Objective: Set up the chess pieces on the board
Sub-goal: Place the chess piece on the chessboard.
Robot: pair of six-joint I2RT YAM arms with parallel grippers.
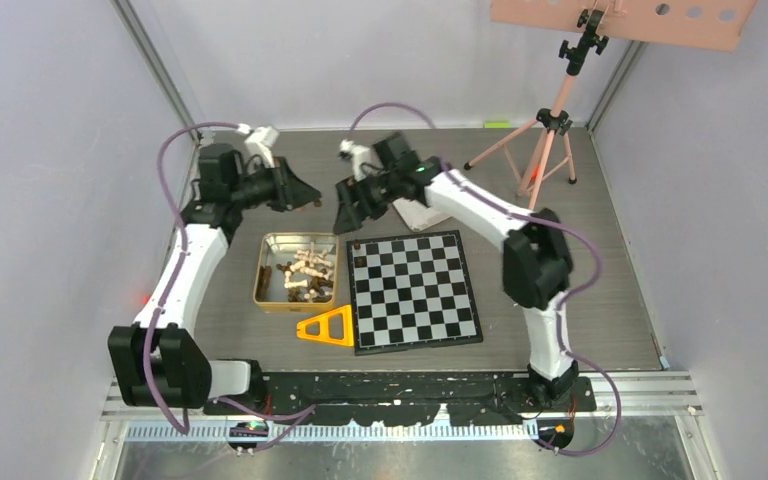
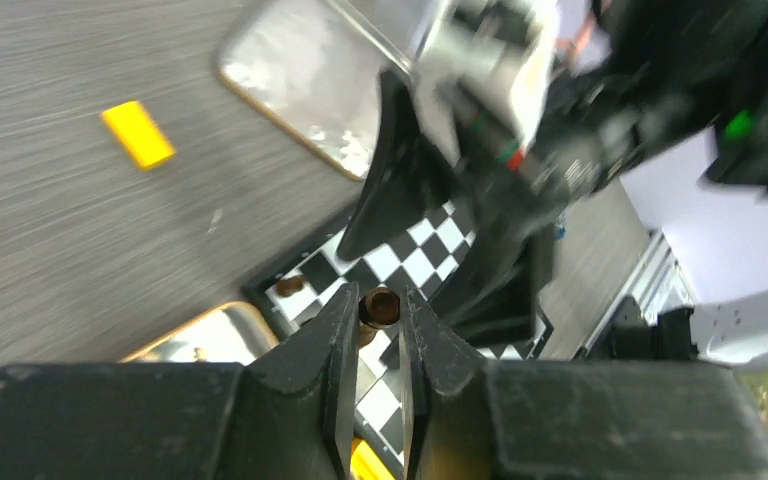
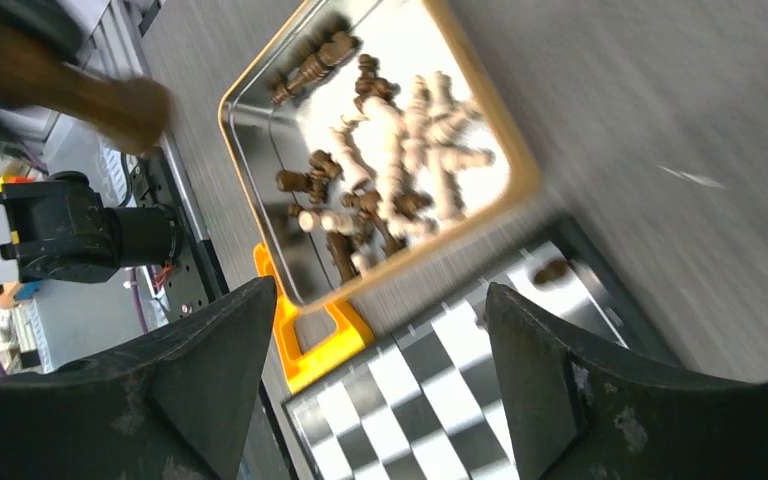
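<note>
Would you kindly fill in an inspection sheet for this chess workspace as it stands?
Surface: grey wood-grain table.
Job's things: board lies flat, two dark pieces at its far-left corner; remaining chess pieces heaped in gold tin.
Clutter: yellow triangle beside board; silver lid; yellow block.
Hands: left hand shut on dark chessman; right hand open, empty.
Cables: purple cables loop from both arms.
Surroundings: pink tripod far right; pale walls.

The board (image 1: 415, 290) lay flat, right of a gold tin (image 1: 258, 270). Two dark pieces (image 1: 358, 243) sat at its far-left corner. Dark and pale chess pieces (image 1: 305, 275) lay jumbled in the tin; another dark piece (image 2: 381, 308) sat pinched in the left gripper (image 2: 378, 300).
</note>
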